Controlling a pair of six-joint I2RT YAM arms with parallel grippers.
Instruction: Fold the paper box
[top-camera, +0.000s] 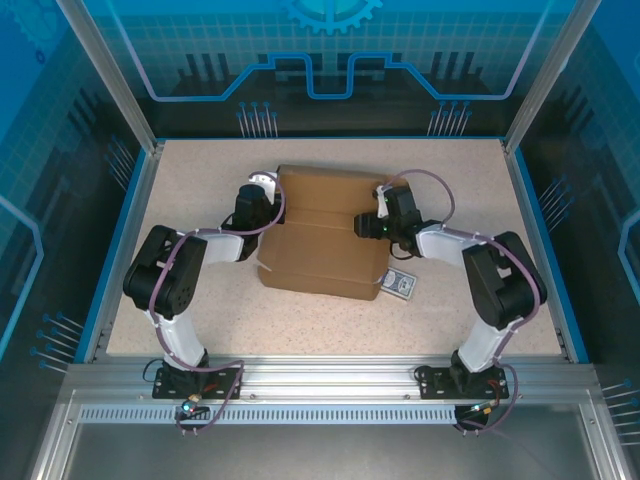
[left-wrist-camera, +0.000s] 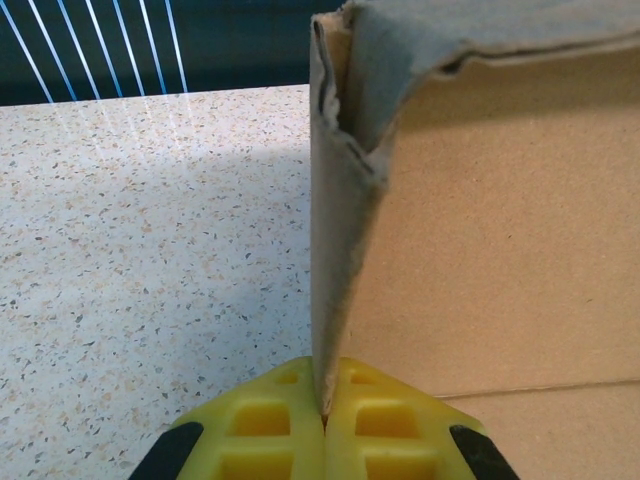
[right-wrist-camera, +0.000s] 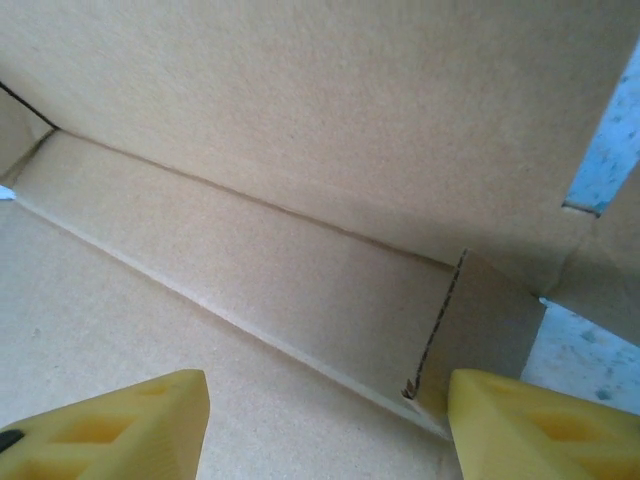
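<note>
Left gripper is clamped on the upright left flap of the paper box, set mid table; right gripper is held spread, nothing grasped, over its right panels.

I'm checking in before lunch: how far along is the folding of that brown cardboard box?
Early stage. Done: the plain brown cardboard mailer box has one side flap standing upright. In hand: the left gripper is shut on that flap's edge; the right gripper hangs open over its creased panels. Left: most panels look flat from above, with no closed box yet.
</note>
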